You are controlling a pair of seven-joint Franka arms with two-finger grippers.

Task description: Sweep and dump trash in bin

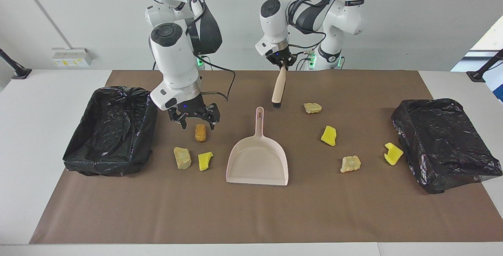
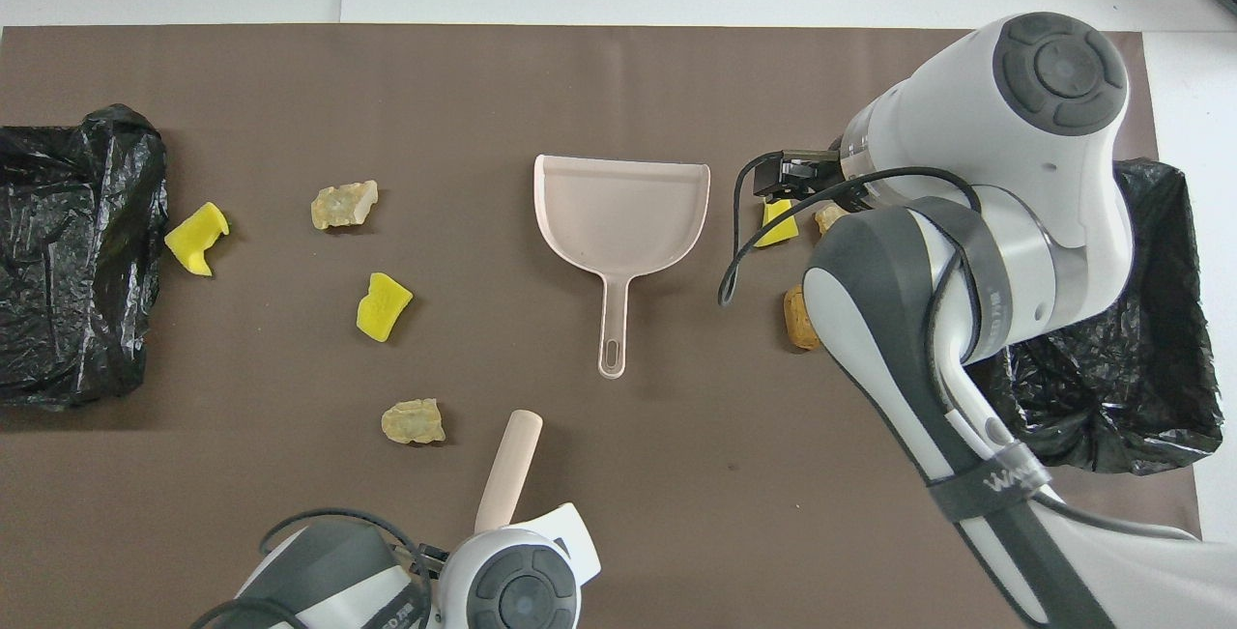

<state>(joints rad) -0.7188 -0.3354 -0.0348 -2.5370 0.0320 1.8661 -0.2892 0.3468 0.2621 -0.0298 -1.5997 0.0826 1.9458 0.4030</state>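
Seven bits of trash lie scattered on the brown mat [image 1: 251,216]: toward the right arm's end, an orange-brown oval [image 1: 200,132] with a tan chunk [image 1: 182,157] and a yellow wedge [image 1: 204,160] farther from the robots, those two just beside each other; toward the left arm's end, a tan chunk near the brush [image 1: 312,108], a yellow wedge in the middle [image 1: 329,135], another tan chunk [image 1: 350,163] and a yellow wedge by the bin [image 1: 393,153]. The beige dustpan [image 1: 257,157] lies flat between the two groups, its handle pointing toward the robots. The right gripper [image 1: 195,121] hangs with its fingers spread, holding nothing, high above the mat. The left gripper [image 1: 281,61] is clenched on the handle of a brush [image 1: 278,87], which hangs down with its dark bristles close above the mat, near the dustpan's handle. A black-lined bin [image 1: 110,130] sits open at the right arm's end of the mat, and a second black-bagged bin [image 1: 446,142] at the left arm's end
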